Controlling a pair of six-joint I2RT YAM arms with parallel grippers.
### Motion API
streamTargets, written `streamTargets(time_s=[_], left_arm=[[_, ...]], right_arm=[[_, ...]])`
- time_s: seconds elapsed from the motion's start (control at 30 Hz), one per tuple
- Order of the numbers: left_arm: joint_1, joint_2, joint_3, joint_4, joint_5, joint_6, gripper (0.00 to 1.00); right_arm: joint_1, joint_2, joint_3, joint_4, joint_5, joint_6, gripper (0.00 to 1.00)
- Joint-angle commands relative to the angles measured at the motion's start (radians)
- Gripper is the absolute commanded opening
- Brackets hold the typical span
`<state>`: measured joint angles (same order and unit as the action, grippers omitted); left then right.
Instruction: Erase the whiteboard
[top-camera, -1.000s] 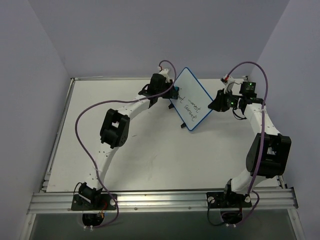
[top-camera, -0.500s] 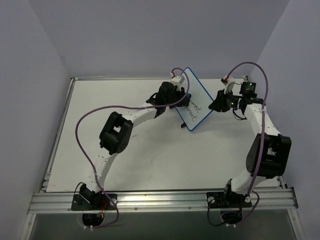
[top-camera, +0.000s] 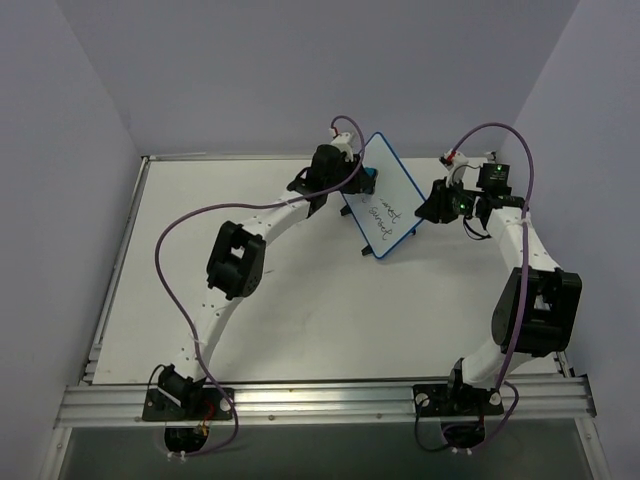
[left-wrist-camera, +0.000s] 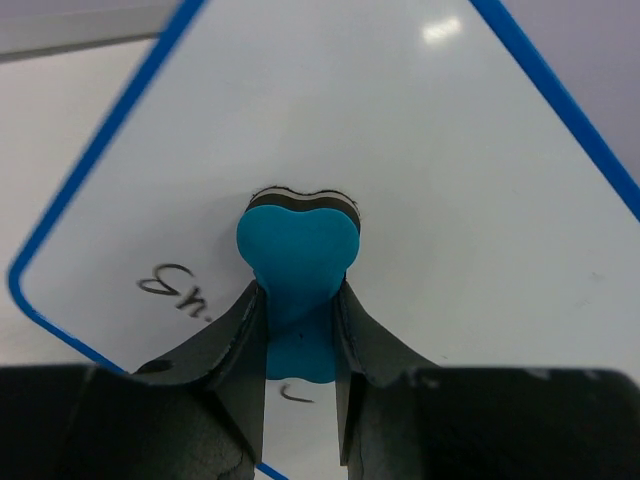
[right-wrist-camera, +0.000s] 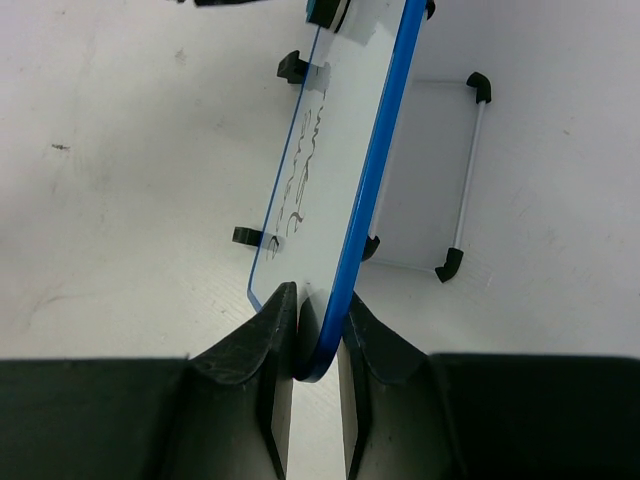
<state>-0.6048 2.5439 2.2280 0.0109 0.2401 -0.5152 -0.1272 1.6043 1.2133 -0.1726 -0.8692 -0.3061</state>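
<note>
The whiteboard (top-camera: 385, 200), white with a blue frame and black handwriting, stands tilted at the back middle of the table. My left gripper (top-camera: 358, 183) is shut on the blue bone-shaped eraser (left-wrist-camera: 298, 265) and presses it flat against the board face (left-wrist-camera: 400, 150), above remaining writing. My right gripper (top-camera: 430, 208) is shut on the board's right corner; in the right wrist view its fingers (right-wrist-camera: 272, 345) clamp the blue edge (right-wrist-camera: 375, 190). Writing shows on the lower part of the board (right-wrist-camera: 295, 190).
The board's wire stand with black feet (right-wrist-camera: 462, 170) rests on the white table (top-camera: 300, 310) behind the board. Grey walls enclose the table at the back and both sides. An aluminium rail (top-camera: 320, 400) runs along the near edge.
My left gripper swept right across the board with the eraser, then came back toward the upper left. Some writing on the left part has gone. The right arm held still.
</note>
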Motion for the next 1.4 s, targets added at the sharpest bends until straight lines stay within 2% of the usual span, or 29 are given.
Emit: streamTargets(time_s=[0.0,0.27,0.53,0.67,0.87,1.0,1.13,1.37], left_arm=[[0.045,0.104,0.116,-0.092,-0.015,-0.037,0.02],[0.071,0.190,0.235,-0.167,-0.002,-0.075,0.02],[0.066,0.200,0.228,-0.207,0.040,-0.097,0.02],[0.031,0.147,0.124,-0.151,0.068,-0.088,0.02],[-0.027,0.029,-0.120,0.079,0.136,-0.123,0.02],[-0.087,-0.017,-0.163,0.115,0.160,-0.099,0.02],[-0.139,-0.109,-0.238,0.130,0.130,-0.059,0.02],[-0.239,-0.197,-0.399,0.205,0.082,-0.074,0.02]], right_arm=[[0.049,-0.023,-0.020,-0.056,-0.073,-0.076,0.00],[0.047,-0.018,-0.015,-0.056,-0.057,-0.076,0.00],[0.046,-0.021,-0.018,-0.048,-0.060,-0.070,0.00],[0.046,-0.024,-0.020,-0.045,-0.060,-0.068,0.00],[0.047,-0.026,-0.021,-0.045,-0.063,-0.065,0.00],[0.049,-0.032,-0.026,-0.044,-0.067,-0.067,0.00],[0.051,-0.033,-0.028,-0.041,-0.067,-0.067,0.00],[0.051,-0.030,-0.026,-0.038,-0.067,-0.065,0.00]])
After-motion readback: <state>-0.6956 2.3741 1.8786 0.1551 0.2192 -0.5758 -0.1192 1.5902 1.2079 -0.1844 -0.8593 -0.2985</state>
